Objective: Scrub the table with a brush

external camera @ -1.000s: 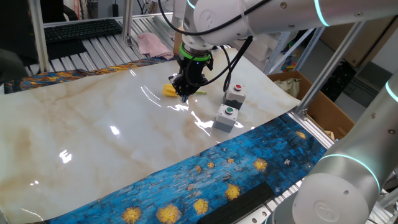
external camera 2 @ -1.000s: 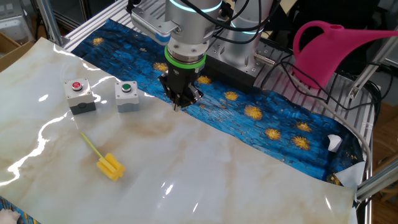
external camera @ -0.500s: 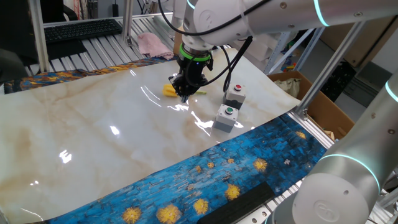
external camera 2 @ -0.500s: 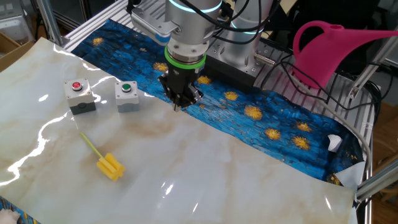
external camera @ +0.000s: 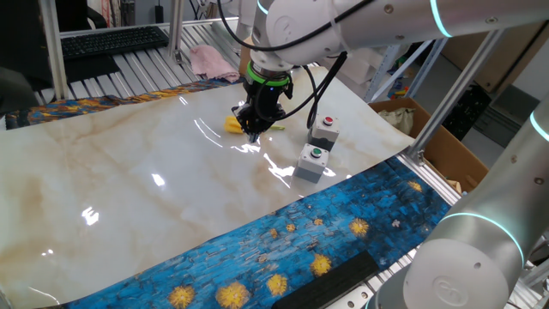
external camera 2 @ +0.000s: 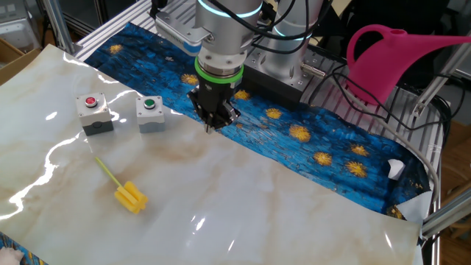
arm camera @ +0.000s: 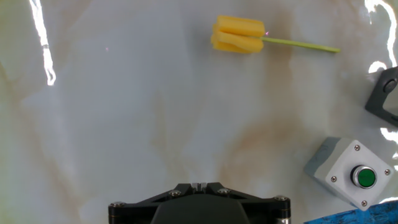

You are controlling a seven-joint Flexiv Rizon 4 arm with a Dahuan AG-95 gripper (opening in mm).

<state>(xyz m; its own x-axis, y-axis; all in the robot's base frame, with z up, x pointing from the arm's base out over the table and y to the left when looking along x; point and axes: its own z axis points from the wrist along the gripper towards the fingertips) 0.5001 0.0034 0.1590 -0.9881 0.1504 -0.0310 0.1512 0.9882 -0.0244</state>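
The gripper (external camera 2: pixel 213 124) hangs above the table (external camera 2: pixel 294 206), pointing straight down, its fingers clenched together with nothing between them. It is near the table's edge by the blue cloth with yellow swirls (external camera 2: pixel 324 147).

The brush (external camera 2: pixel 125 189) lies flat on the marble top, well apart from the gripper, untouched; its yellow head (arm camera: pixel 238 34) and thin yellow-green stick handle (arm camera: pixel 301 44) show clearly in the hand view. In one fixed view the brush (external camera: pixel 233 124) is partly hidden behind the gripper (external camera: pixel 255 130).

Two grey button boxes stand on the table near the brush: one with a green button (external camera 2: pixel 150 112) and one with a red button (external camera 2: pixel 93 115).

Off the table, a pink watering can (external camera 2: pixel 397 55) stands behind the arm; what it holds cannot be seen. A cardboard box (external camera: pixel 437 137) sits beside the table's far corner, its contents unclear
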